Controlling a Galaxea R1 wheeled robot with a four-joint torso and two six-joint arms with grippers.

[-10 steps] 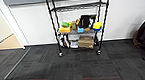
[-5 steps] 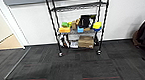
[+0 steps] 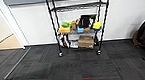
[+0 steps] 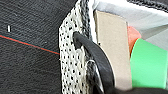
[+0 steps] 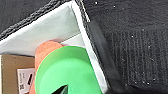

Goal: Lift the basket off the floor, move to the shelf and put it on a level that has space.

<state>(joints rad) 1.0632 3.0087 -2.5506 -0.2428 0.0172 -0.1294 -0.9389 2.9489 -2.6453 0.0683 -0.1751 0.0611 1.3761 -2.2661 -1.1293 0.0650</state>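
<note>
Ahead, shelf [image 3: 78, 27] in head view; wrist views show basket [image 4: 72, 65]; end effector states unclear.

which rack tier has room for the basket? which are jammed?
The upper grey tier of the rack looks bare between its poles. The tier below is crowded with coloured blocks and a black item. The bottom tier is crammed by a cardboard box.
</note>
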